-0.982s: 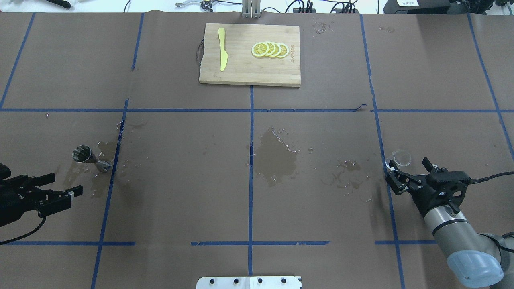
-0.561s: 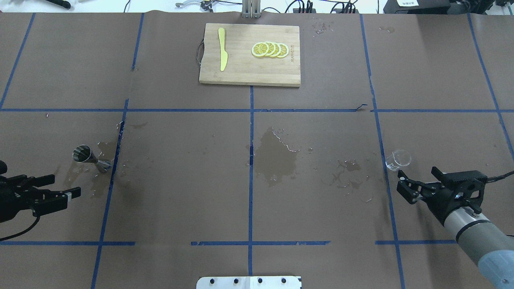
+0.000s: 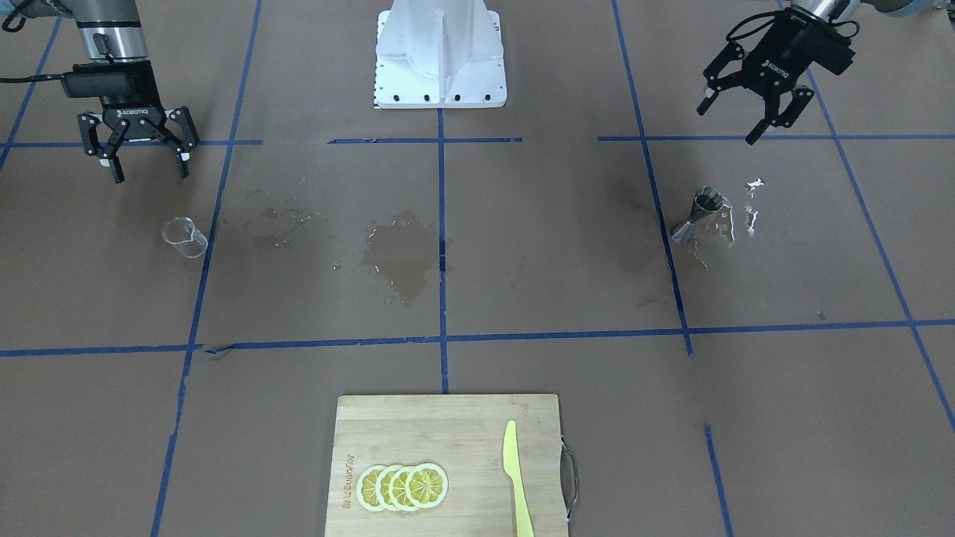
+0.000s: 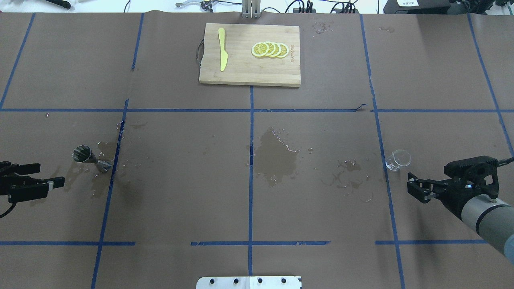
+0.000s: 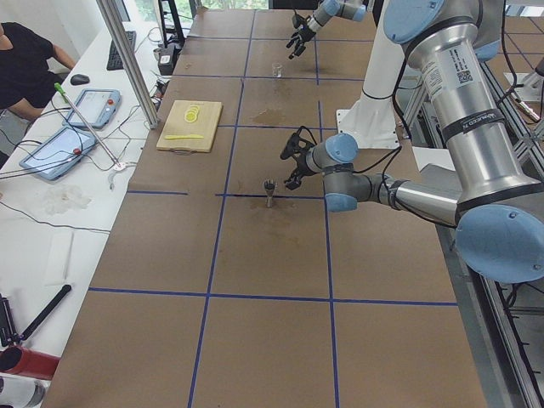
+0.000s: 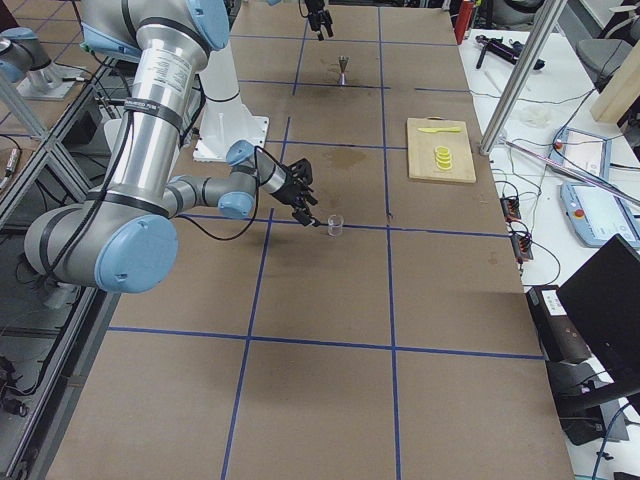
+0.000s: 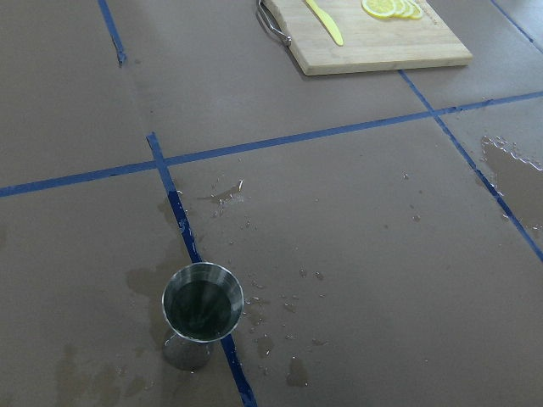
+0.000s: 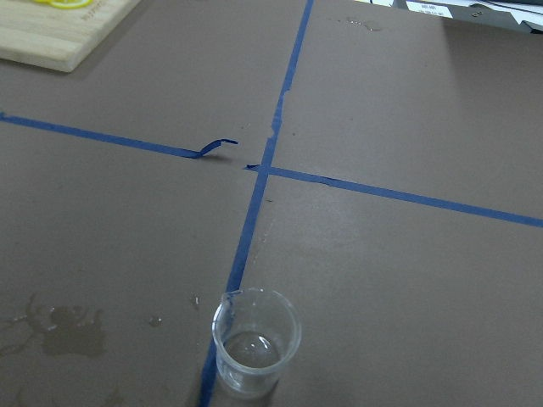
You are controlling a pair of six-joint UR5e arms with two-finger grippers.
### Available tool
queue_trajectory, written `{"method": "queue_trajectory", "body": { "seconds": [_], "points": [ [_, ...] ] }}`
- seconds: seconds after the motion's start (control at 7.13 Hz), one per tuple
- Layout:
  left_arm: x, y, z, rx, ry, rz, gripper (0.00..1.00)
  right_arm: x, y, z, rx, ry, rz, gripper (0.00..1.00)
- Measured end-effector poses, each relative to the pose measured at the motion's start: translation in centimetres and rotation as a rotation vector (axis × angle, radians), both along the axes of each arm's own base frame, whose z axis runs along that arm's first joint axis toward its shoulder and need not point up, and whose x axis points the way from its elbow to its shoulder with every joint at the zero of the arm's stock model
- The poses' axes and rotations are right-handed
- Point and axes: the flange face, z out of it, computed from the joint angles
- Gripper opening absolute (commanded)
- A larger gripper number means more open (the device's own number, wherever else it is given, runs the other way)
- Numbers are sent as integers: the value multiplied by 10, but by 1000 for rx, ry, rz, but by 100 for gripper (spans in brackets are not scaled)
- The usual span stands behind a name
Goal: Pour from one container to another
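Note:
A steel jigger (image 4: 82, 153) stands upright on a wet patch at the table's left, seen close in the left wrist view (image 7: 202, 303). My left gripper (image 4: 50, 175) hangs open and empty, apart from the jigger on the near-left side (image 3: 727, 125). A small clear glass beaker (image 4: 398, 159) stands upright on the right, by a blue tape line (image 8: 254, 341), with only a trace of liquid at its bottom. My right gripper (image 4: 413, 188) is open and empty, a short way nearer the robot than the beaker (image 3: 179, 232).
A bamboo cutting board (image 4: 249, 72) at the far centre carries lemon slices (image 4: 270, 49) and a yellow plastic knife (image 4: 222, 54). A water puddle (image 4: 275, 156) lies mid-table, with smaller splashes (image 4: 347, 176) toward the beaker and around the jigger.
Both arms pulled back. The right gripper moved right and toward the robot, away from the beaker it was beside. The left gripper slid left, away from the jigger. Neither container moved.

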Motion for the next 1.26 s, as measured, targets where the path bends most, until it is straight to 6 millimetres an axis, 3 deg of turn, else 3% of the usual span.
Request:
{"method": "queue_trajectory", "body": {
  "seconds": [0.28,0.56,0.98,1.26],
  "points": [
    [3,-10,-5,-20,-10,42,100,43,-32,-2,-81,75,-98,100],
    [-7,-26,-5,6,-53,70,100,95,-69,3,-158,120,-216,100],
    [-48,-88,-8,111,-192,64,100,160,-128,9,-249,144,-348,100],
    [-81,-130,18,129,-262,98,100,215,-169,36,-301,101,-396,100]
  ]
}}
